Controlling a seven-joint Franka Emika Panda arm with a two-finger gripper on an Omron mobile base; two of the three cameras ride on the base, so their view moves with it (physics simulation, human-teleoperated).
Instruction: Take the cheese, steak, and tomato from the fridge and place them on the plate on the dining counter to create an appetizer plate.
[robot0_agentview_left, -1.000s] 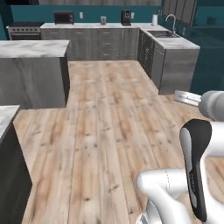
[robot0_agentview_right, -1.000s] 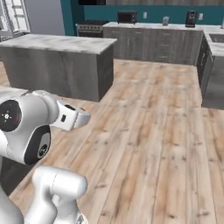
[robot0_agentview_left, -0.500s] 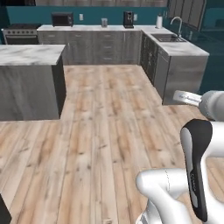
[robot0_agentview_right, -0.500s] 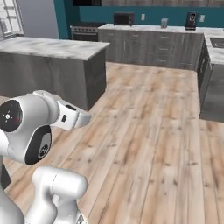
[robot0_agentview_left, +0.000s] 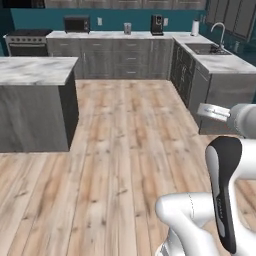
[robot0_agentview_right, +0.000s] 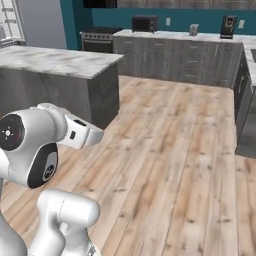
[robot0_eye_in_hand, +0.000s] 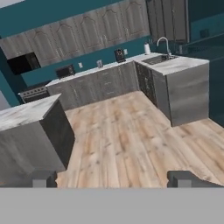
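The tool (robot0_eye_in_hand: 111, 178) hangs wide open and empty above the wooden floor (robot0_agentview_left: 125, 150), its two dark fingertips (robot0_eye_in_hand: 186, 178) far apart in the hand view. A marble-topped island (robot0_agentview_left: 35, 70) stands to the left, a surface with a sink (robot0_agentview_left: 212, 47) to the right. I cannot tell where the cheese, steak, tomato or plate are.
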